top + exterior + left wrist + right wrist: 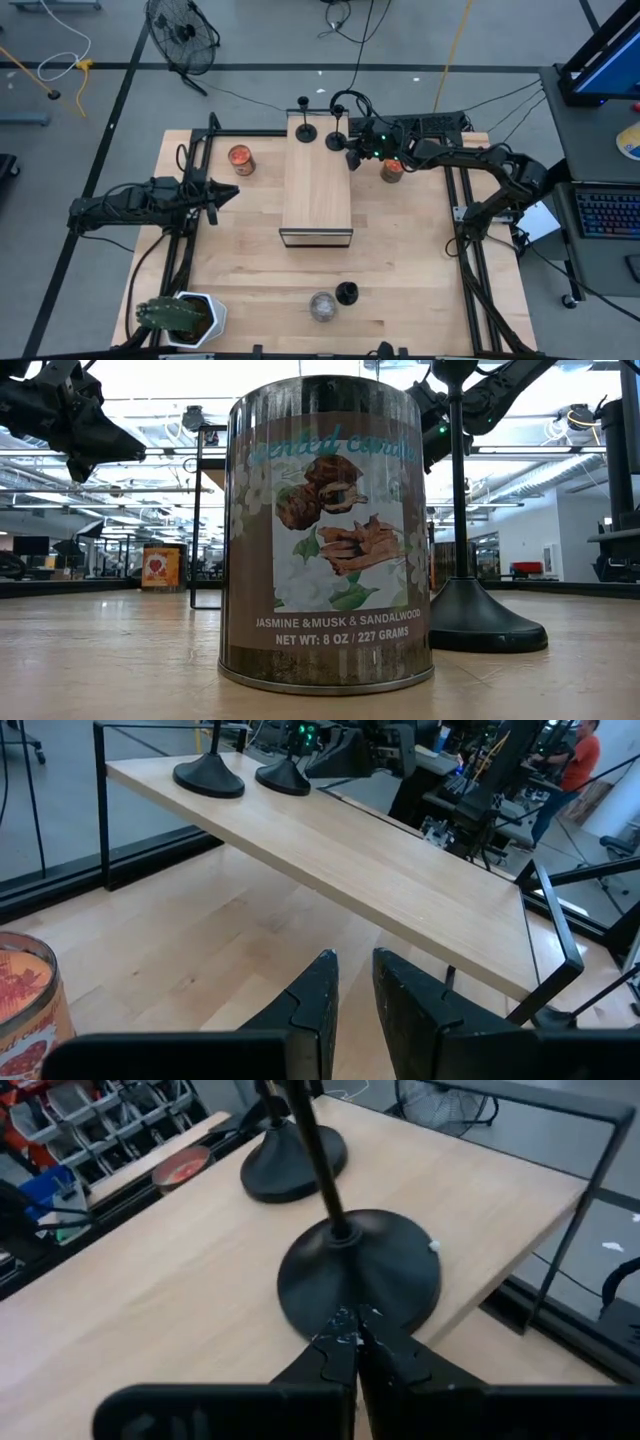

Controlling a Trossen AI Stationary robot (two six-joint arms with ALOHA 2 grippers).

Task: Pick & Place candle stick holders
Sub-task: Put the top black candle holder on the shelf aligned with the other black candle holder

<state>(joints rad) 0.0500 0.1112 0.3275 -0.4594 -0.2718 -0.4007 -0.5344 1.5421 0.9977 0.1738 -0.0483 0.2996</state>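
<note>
Right end effector [353,158] at the far right corner of the raised wooden shelf [317,190], fingers pressed together with no gap, tips [350,1342] just at the near rim of a candle stick holder's disc base [358,1276], gripping nothing. That holder [336,140] upright on the shelf's far end, thin stem rising from the disc. Second candle stick holder [304,130] just beside it on the same far end, also upright, bases close but apart. Third candle stick holder [346,293] well apart from these, down on the wooden surface [420,260] near its front edge, just beside a shiny silver round object [322,306]; in the low view, seen standing behind and to the side of a large scented-candle tin [327,530].

Tin with an orange-red top [392,171] on the surface just under the right arm. Another such tin [240,159] left of the shelf.

Left end effector [222,194] hovering over the surface left of the shelf, pointed toward it, fingers [318,995] narrowly parted and empty.

White pot with a green plant [180,318] at the front left corner.
</note>
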